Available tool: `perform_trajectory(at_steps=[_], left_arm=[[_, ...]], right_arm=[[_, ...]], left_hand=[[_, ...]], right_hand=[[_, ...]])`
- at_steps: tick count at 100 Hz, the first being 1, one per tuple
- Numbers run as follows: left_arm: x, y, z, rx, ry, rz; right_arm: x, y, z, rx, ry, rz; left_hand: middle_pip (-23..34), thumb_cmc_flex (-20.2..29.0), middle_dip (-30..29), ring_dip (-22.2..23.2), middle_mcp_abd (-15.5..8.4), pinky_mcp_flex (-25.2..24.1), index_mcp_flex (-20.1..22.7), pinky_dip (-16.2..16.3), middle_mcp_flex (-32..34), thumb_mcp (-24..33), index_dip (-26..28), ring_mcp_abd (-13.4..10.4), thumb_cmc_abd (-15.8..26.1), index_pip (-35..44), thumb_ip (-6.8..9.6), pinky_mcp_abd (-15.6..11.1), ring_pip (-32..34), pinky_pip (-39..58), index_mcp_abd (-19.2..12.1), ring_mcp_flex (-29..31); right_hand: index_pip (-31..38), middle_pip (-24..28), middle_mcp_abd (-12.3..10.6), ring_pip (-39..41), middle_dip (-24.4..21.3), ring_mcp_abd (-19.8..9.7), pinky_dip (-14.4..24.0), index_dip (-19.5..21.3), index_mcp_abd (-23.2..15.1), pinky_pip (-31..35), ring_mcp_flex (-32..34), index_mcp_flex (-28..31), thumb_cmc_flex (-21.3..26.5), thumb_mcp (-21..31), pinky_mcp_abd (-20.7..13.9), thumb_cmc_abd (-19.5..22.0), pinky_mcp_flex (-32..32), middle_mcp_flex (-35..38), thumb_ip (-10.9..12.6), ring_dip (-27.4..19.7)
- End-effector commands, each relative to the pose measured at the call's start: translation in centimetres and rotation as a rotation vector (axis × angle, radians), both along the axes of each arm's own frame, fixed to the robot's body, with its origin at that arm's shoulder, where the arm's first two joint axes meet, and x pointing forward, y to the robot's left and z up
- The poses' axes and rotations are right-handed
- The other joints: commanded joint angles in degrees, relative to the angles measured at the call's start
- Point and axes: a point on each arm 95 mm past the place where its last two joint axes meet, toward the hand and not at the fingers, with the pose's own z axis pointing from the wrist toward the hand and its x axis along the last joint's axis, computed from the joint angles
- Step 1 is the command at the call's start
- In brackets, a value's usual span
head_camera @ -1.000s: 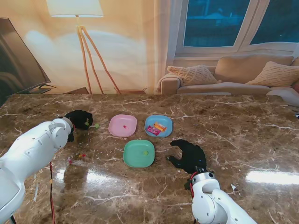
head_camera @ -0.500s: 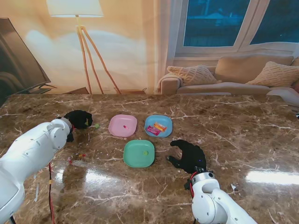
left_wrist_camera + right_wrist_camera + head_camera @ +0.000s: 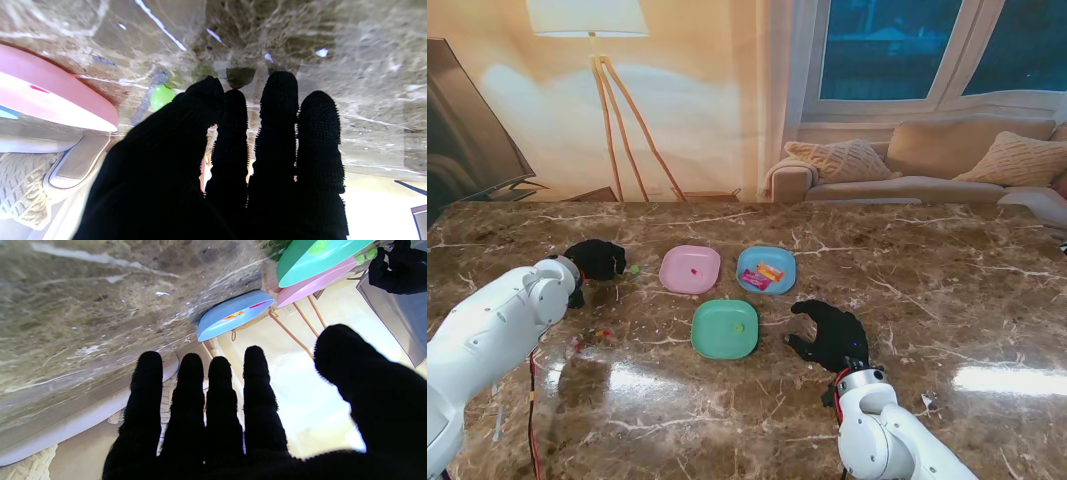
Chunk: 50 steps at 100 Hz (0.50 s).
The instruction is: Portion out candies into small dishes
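Pulled back a little toward the near-left edge since 1 s ago: left hand (image 3: 594, 259), w/ white forearm lower in stand view; green candy (image 3: 633, 269) now lying clear on surface (image 3: 947, 270), just right of fingertips. Left hand fingers close together, thumb alongside, holding nothing visible in wrist view (image 3: 230, 156); green candy (image 3: 162, 97) there just past thumb tip, apart from it, near rim of pink dish (image 3: 60, 100). Right hand (image 3: 830, 333) unchanged, held palm-down above surface right of green dish (image 3: 725, 329), fingers spread, empty; same in its wrist view (image 3: 233, 413) – four fingers apart, thumb wide.

Dishes: pink dish (image 3: 690, 269) mid-surface w/ one small red candy (image 3: 693, 270) inside; blue dish (image 3: 766, 269) touching/just beside it on right, holding wrapped candies (image 3: 764, 274), orange + magenta; green dish nearer to me, between the two, w/ one green candy (image 3: 739, 326) in it. Loose candies (image 3: 597, 335) on surface near left forearm, too small to make out colours well.
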Motion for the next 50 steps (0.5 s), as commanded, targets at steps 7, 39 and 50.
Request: perform_trajectory(at_steps=[7, 39, 50], left_arm=[[-1.13, 0.52, -1.67, 0.023, 0.048, 0.013], [-0.96, 0.75, -0.99, -0.024, 0.010, 0.044], [-0.97, 0.84, -0.91, -0.038, 0.004, 0.045]], right_arm=[[-0.39, -0.02, -0.61, 0.005, 0.028, 0.002], [-0.48, -0.10, -0.56, 0.005, 0.028, 0.001], [-0.51, -0.09, -0.57, 0.006, 0.033, 0.003]], left_hand=[[1.2, 2.9, 0.5, 1.3, 0.2, -0.9, -0.8, 0.8, 4.0, 1.5, 1.2, 1.1, -0.9, 1.5, 1.06, 1.5, 0.1, 1.2, -0.4, -0.1], [2.4, 4.1, 2.1, 4.4, 0.2, -5.7, -9.7, 3.4, 0.4, 0.2, 1.2, 1.6, 0.6, -3.7, 0.63, 1.6, 0.5, 1.6, 0.5, -3.0], [3.1, 4.1, 2.2, 5.0, -0.3, -6.5, -12.4, 4.3, -0.6, 0.2, 2.2, 1.8, 0.6, -4.6, 0.71, 1.9, 0.7, 2.1, 0.1, -3.4]], right_hand=[[0.8, -0.2, -0.1, 0.1, 0.1, 1.9, 1.4, -0.4, -1.3, 1.2, -0.6, -0.3, -0.4, 0.9, 0.2, 0.4, 0.1, -0.6, 0.7, 1.5], [0.8, -0.1, 0.0, 0.1, 0.1, 1.8, 1.5, -0.5, -1.6, 1.2, -0.5, -0.2, -0.3, 1.0, 0.2, 0.3, 0.2, -0.5, 0.7, 1.6], [0.8, -0.1, 0.0, 0.0, 0.1, 1.9, 1.5, -0.5, -1.7, 1.2, -0.6, -0.2, -0.3, 1.0, 0.2, 0.4, 0.2, -0.5, 0.7, 1.6]])
